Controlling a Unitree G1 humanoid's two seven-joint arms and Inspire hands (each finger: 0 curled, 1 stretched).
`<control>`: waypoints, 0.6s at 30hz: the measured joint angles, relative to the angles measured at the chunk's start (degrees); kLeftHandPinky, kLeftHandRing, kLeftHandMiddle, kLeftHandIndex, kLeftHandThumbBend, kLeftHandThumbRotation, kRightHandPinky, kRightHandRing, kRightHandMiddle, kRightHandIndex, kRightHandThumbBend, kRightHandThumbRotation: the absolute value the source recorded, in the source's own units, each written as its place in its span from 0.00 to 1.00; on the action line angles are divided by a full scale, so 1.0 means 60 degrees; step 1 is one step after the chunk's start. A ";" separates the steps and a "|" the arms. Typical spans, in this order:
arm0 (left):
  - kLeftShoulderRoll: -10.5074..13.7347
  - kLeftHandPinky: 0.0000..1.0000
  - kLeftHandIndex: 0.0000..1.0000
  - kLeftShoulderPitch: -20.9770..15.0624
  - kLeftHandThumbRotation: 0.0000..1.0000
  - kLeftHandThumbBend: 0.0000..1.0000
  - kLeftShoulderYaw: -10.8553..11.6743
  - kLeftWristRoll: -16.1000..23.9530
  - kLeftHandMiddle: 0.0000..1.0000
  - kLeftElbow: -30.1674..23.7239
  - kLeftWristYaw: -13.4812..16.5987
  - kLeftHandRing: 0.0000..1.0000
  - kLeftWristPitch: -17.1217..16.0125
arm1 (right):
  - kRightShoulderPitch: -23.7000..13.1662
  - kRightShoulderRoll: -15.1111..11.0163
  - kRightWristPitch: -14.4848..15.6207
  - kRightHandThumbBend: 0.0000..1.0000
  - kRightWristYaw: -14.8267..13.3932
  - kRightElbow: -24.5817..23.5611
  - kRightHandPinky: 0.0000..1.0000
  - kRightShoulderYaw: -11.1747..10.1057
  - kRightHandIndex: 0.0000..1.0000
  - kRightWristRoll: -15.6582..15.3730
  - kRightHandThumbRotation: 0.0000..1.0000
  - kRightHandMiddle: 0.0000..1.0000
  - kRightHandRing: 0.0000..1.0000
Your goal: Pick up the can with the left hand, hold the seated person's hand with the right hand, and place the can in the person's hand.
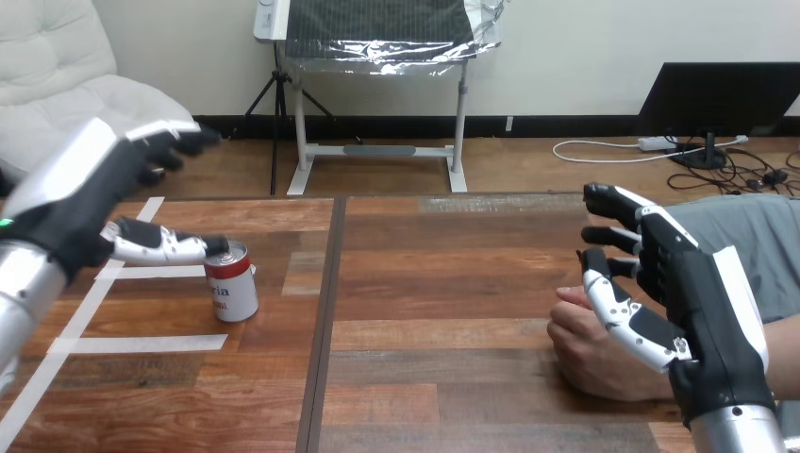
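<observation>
A red and white can (232, 281) stands upright on the left part of the wooden table (425, 311). My left hand (90, 193) hovers open just left of and above the can, its thumb tip close over the can's top rim and its fingers stretched out above. My right hand (675, 297) is open at the right, fingers pointing left, raised in front of the person's hand (590, 349). That hand rests on the table in a loose fist, with its forearm behind my hand. My fingers are not curled round it.
Strips of white tape (141, 343) mark the table at the left, around the can's spot. A dark seam (325, 311) runs down the table between the can and the person's hand.
</observation>
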 measured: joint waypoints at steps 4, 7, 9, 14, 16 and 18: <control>0.0059 0.76 0.81 -0.0264 0.15 0.77 -0.0341 0.0204 0.84 0.0475 -0.0161 0.82 0.0008 | -0.0055 -0.0005 0.0051 0.23 0.0016 0.0000 0.67 0.0000 0.81 -0.0002 0.00 0.85 0.79; 0.0078 0.75 0.81 -0.0491 0.17 0.77 -0.0651 0.0433 0.84 0.0850 -0.0281 0.82 0.0019 | -0.0083 -0.0015 0.0093 0.23 0.0041 0.0000 0.67 -0.0002 0.81 -0.0002 0.00 0.86 0.80; 0.0079 0.74 0.81 -0.0654 0.17 0.78 -0.0853 0.0551 0.84 0.1111 -0.0360 0.82 0.0029 | -0.0098 -0.0024 0.0124 0.24 0.0062 0.0000 0.67 -0.0003 0.81 -0.0004 0.00 0.86 0.80; 0.0073 0.73 0.82 -0.1076 0.18 0.78 -0.1353 0.0833 0.85 0.1790 -0.0552 0.83 0.0047 | -0.0113 -0.0047 0.0188 0.24 0.0094 0.0000 0.68 -0.0003 0.81 -0.0015 0.00 0.86 0.80; 0.0070 0.73 0.83 -0.1239 0.18 0.79 -0.1539 0.0902 0.85 0.2060 -0.0612 0.82 0.0047 | -0.0113 -0.0062 0.0203 0.25 0.0099 0.0000 0.68 -0.0005 0.81 -0.0018 0.00 0.86 0.80; 0.0053 0.72 0.83 -0.1411 0.19 0.79 -0.1720 0.0979 0.86 0.2352 -0.0642 0.82 0.0047 | -0.0113 -0.0083 0.0207 0.25 0.0105 0.0000 0.68 -0.0009 0.81 -0.0018 0.00 0.86 0.80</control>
